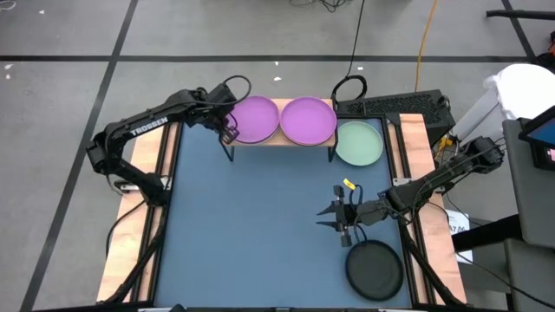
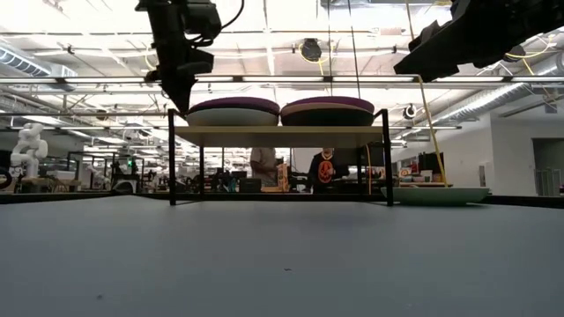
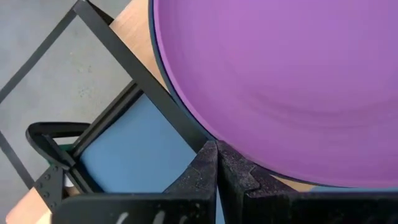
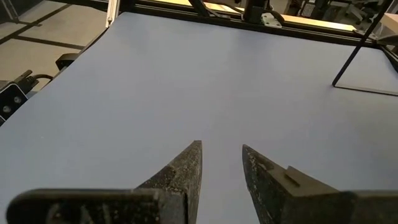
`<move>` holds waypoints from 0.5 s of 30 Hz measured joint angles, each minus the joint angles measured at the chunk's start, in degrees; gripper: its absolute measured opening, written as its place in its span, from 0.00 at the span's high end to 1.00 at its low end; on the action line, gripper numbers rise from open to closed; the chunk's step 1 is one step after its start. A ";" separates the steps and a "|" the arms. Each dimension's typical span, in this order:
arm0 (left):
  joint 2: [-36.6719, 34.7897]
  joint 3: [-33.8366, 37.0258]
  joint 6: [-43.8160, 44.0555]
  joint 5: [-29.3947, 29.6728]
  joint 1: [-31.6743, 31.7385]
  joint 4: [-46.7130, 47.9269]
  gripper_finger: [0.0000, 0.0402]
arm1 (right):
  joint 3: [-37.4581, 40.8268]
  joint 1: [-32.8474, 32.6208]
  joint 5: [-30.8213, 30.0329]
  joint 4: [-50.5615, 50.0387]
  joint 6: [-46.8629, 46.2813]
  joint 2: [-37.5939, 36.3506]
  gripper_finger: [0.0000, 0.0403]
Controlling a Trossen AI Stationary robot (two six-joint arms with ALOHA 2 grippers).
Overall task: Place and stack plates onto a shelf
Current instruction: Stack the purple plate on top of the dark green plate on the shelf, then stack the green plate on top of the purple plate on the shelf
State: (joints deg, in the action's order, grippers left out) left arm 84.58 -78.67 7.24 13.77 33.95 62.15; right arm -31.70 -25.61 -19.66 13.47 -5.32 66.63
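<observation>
Purple plate stack (image 1: 256, 119) on the shelf (image 1: 286, 139) could be nudged off by the left gripper (image 1: 227, 127), pressed together beside its rim; right gripper (image 1: 340, 218) is spread, empty.

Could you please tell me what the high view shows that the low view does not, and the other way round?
Only the high view shows the dark plate at the table's near right, with the right end effector empty and open just above it. Only the low view shows that each purple plate tops a stack, a white plate under one, and people beyond. Both show the shelf, purple plates, green plate and shut left end effector.
</observation>
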 joint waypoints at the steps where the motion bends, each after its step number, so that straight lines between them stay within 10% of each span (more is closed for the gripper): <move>1: -0.21 -0.04 0.04 0.28 -0.05 0.03 0.99 | 0.00 0.00 0.00 0.01 0.01 0.00 0.75; 15: -8.21 -0.19 3.62 2.26 -5.12 -2.70 0.99 | 0.00 0.00 0.00 -0.02 0.21 0.00 0.75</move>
State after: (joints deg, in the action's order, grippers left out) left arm 76.37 -78.86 10.86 16.03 28.83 59.45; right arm -31.70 -25.61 -19.66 13.45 -5.10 66.63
